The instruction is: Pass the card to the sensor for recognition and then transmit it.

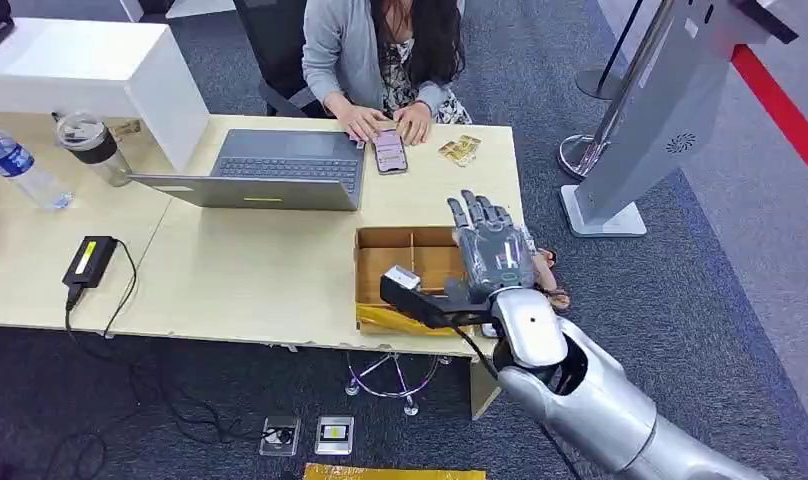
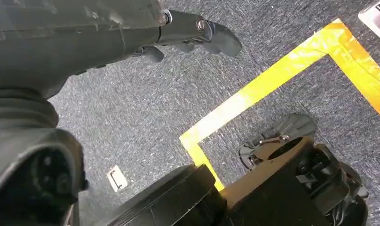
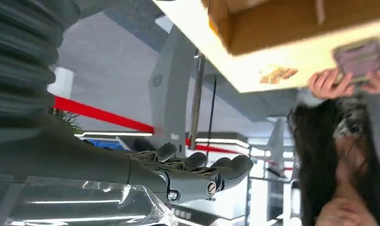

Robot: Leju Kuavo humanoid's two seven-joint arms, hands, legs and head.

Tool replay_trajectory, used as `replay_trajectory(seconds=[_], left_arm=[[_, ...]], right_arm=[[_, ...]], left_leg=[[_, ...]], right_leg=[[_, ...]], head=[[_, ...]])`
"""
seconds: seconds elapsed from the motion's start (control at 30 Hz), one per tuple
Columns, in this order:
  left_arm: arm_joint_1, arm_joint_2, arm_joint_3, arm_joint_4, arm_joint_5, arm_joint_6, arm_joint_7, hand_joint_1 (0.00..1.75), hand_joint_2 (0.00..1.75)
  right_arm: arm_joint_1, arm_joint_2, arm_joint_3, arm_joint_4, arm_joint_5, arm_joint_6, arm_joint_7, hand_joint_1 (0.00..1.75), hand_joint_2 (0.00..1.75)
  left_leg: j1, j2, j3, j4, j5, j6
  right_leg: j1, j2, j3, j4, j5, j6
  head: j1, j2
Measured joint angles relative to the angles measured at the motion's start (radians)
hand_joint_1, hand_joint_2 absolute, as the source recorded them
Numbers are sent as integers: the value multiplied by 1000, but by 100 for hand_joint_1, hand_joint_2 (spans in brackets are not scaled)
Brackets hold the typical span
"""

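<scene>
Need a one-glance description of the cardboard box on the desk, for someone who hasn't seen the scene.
Find the light wooden desk where a person sits behind an open grey laptop. The cardboard box sits at the desk's near right corner, beside the robot's right hand. It is the only open brown container there, split by dividers, with yellow tape along its front.

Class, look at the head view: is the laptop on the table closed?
No. The laptop lies open, its keyboard showing, in front of the seated person.

1. A laptop sits on the table, before a seated person.
2. A phone lies right of the laptop.
3. A cardboard box rests at the table's near right edge.
4. The right hand hovers over the box.
</scene>
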Motion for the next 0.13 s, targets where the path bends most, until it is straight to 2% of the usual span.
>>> replay_trajectory(seconds=[0.13], left_arm=[[1,0,5,0,0,6,-2,0,0]], right_arm=[[25,-2,15,-42,-7,8,2,0,175]], left_leg=[[0,0,0,0,0,0]], right_leg=[[0,0,0,0,0,0]], head=[[0,0]])
